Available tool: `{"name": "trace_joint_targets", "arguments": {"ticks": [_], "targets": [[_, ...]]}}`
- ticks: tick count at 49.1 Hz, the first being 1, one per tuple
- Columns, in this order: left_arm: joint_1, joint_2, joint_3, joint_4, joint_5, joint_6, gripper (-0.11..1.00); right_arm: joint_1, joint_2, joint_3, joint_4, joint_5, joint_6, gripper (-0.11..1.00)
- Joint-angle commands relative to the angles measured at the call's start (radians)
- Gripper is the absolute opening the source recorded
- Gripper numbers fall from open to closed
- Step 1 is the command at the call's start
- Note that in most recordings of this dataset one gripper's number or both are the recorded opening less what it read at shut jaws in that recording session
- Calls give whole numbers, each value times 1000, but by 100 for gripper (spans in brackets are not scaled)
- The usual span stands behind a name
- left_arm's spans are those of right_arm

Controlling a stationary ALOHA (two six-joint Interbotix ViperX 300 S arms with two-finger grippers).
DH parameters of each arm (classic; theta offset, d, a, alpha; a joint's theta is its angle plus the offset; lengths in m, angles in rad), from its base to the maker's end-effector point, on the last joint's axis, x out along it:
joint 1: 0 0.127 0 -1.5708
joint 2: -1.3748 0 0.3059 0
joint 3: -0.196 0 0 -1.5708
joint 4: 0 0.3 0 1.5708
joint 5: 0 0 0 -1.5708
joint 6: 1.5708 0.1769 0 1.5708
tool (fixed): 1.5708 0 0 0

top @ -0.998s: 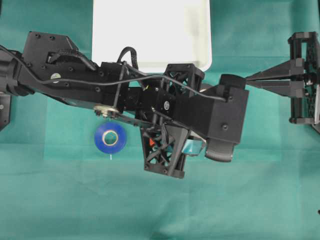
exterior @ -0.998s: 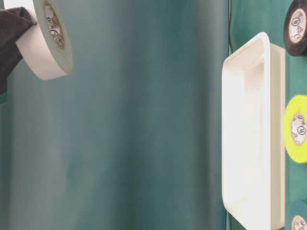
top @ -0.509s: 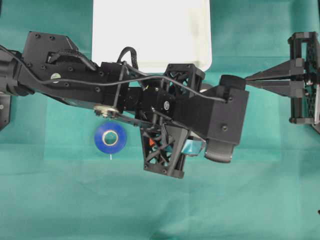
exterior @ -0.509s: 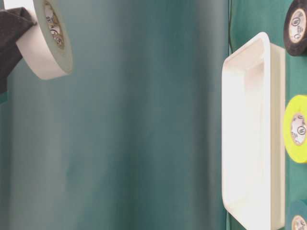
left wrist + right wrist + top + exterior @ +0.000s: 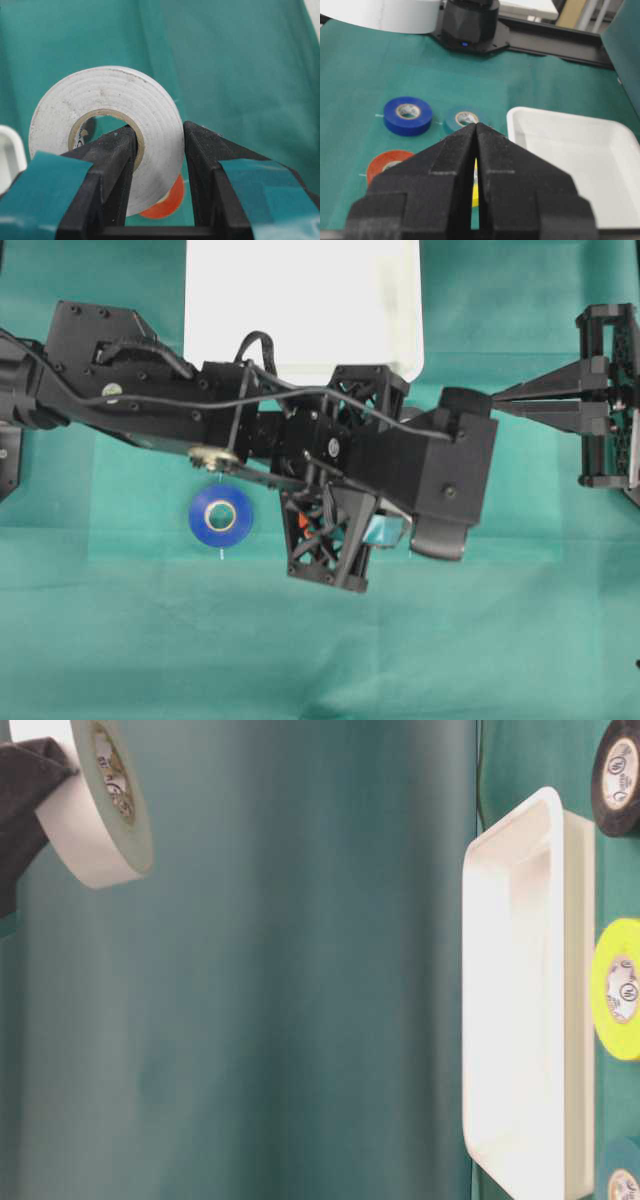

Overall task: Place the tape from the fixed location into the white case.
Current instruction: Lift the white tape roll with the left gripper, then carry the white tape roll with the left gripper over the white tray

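Nothing shifted from a second earlier: the left gripper (image 5: 159, 150) remained clamped on the tape (image 5: 107, 125), one finger through its core, holding it aloft above the green worktop (image 5: 120, 640), short of the white case (image 5: 300, 300). At the worktop's right edge, the right gripper (image 5: 475, 131) rested pressed together.

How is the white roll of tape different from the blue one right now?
The white tape is held off the cloth on edge by the left end effector; the blue roll lies flat on the green cloth, untouched. White is plain; blue is vivid. Both are ring-shaped rolls with a pale core.
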Motion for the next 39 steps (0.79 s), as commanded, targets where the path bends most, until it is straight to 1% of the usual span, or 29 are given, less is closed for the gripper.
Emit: {"name": "trace_joint_targets", "arguments": {"ticks": [1, 13, 27, 39], "targets": [[25, -48, -31, 3, 12, 2, 28, -2, 3, -26, -2, -5, 0, 0], [114, -74, -9, 3, 28, 2, 28, 0, 11, -26, -2, -5, 2, 0], [245, -117, 61, 3, 28, 0, 28, 0, 12, -26, -2, -5, 2, 0], [336, -140, 95, 3, 28, -2, 28, 0, 12, -26, -2, -5, 2, 0]]}}
